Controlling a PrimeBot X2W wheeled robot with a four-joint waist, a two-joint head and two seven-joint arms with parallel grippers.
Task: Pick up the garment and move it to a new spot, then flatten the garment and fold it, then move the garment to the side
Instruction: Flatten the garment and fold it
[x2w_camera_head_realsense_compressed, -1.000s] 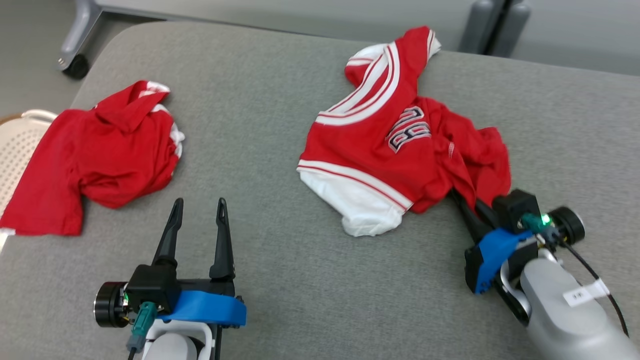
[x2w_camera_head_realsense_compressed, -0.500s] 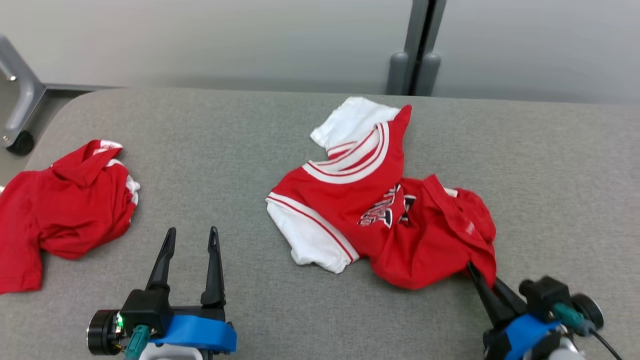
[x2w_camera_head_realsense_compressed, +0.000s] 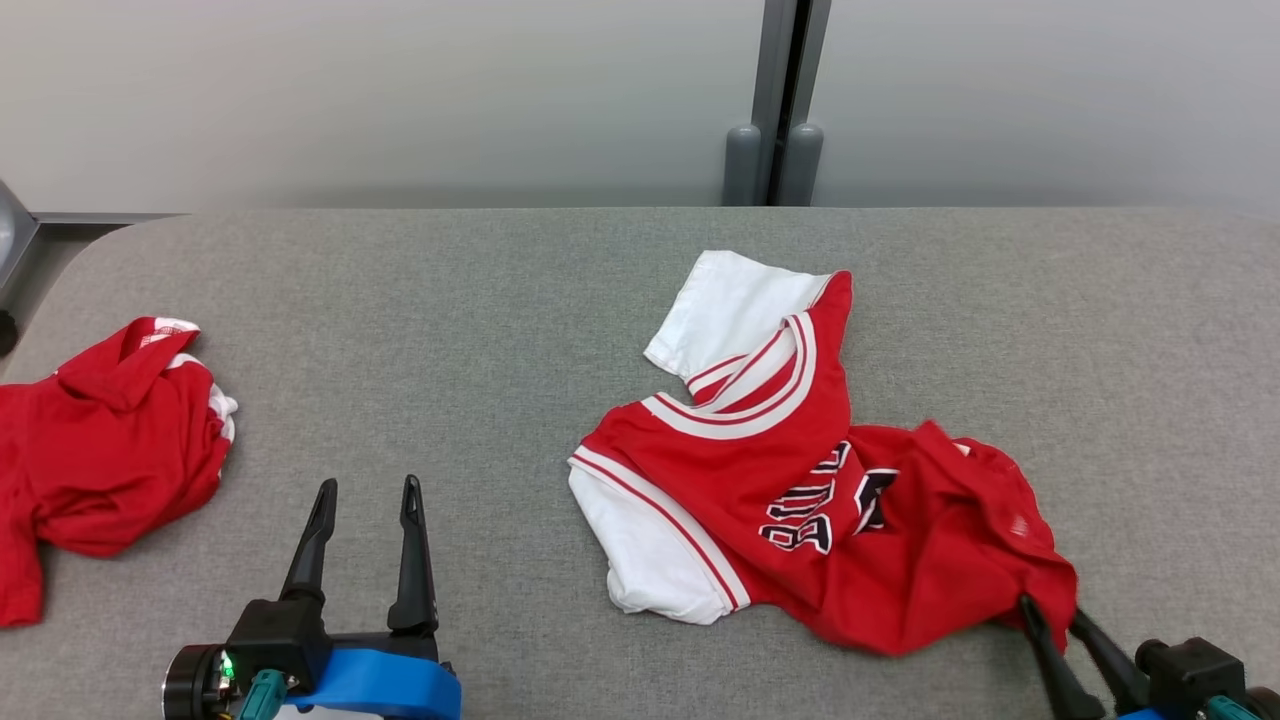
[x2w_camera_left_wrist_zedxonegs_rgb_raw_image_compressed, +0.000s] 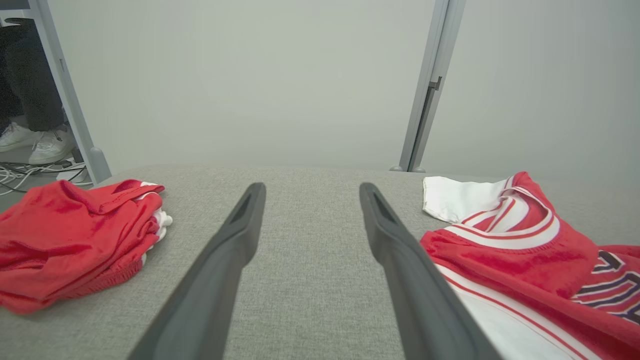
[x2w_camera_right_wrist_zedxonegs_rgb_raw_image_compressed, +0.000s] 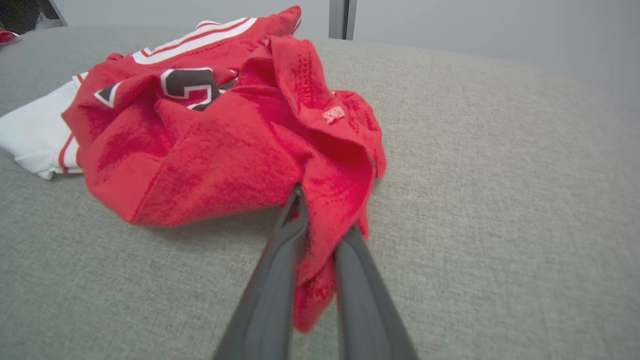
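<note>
Garment, a crumpled red-and-white jersey, lies on the grey table, its hem between the narrowly parted fingers of our right gripper, gripped or not we cannot tell, while our left gripper holds its fingers wide apart.

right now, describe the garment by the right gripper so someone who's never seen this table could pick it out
On the grey padded table, look right of centre, in front of the grey post. The jersey lies crumpled there, one corner between the fingers of the right gripper. Unlike the mostly red heap at the left edge, it has white sleeves, striped trim and dark lettering.
</note>
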